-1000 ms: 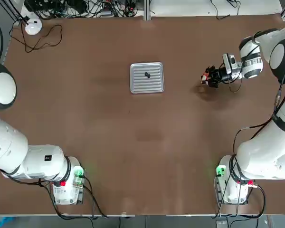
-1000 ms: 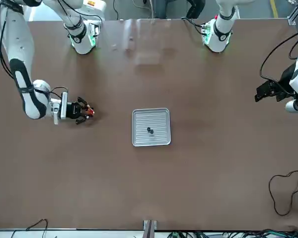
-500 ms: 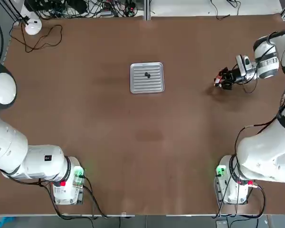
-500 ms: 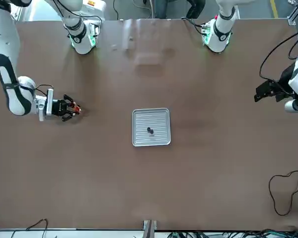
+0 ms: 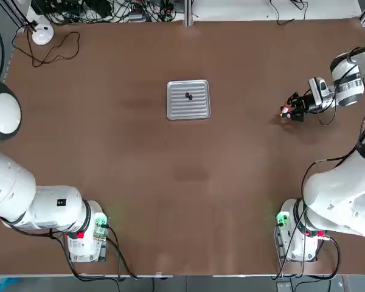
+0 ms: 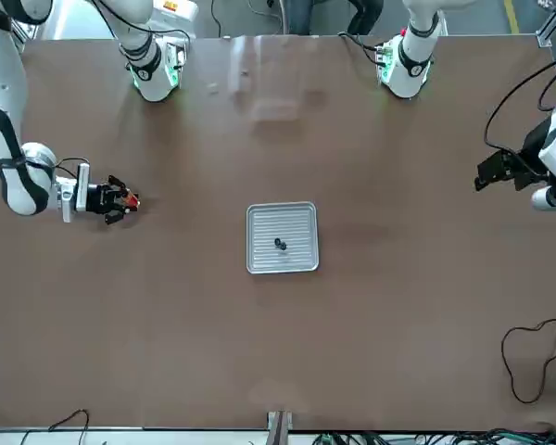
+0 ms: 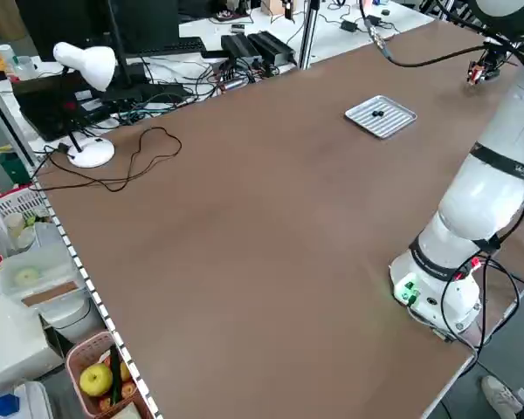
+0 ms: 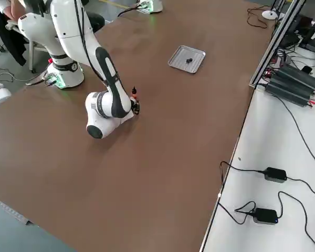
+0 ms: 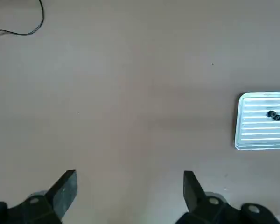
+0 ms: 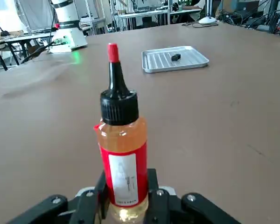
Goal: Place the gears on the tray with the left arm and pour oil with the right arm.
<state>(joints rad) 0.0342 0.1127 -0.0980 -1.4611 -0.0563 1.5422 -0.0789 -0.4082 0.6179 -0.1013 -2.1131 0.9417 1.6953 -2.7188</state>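
- My left tool (image 9: 130, 175) is spread wide with nothing between its fingers; I have it out by the left side of the table (image 5: 170, 164), well apart from the tray (image 5: 188, 111).
- My right tool (image 10: 127, 186) is closed around the body of the oil bottle (image 10: 126, 161), over the right part of the table, to the right of the tray and well apart from it.
- I have the bottle upright, its red tip (image 10: 113, 52) at the top above a black cap (image 10: 119, 107).
- Its liquid is pale orange, and its red label has a white panel (image 10: 124, 179) facing my right wrist's camera.
- The tray lies flat on the far half of the table, near the middle from side to side, ribbed surface up.
- Both small dark gears (image 8: 189, 60) lie on the tray's ribs, close beside each other.
- A thin dark cable (image 5: 55, 56) lies looped on the table's far left corner.
- Off the table's left side I can see a pink basket (image 7: 86, 356) with fruit in it.
- A person's hand (image 8: 14, 9) shows behind my right arm.
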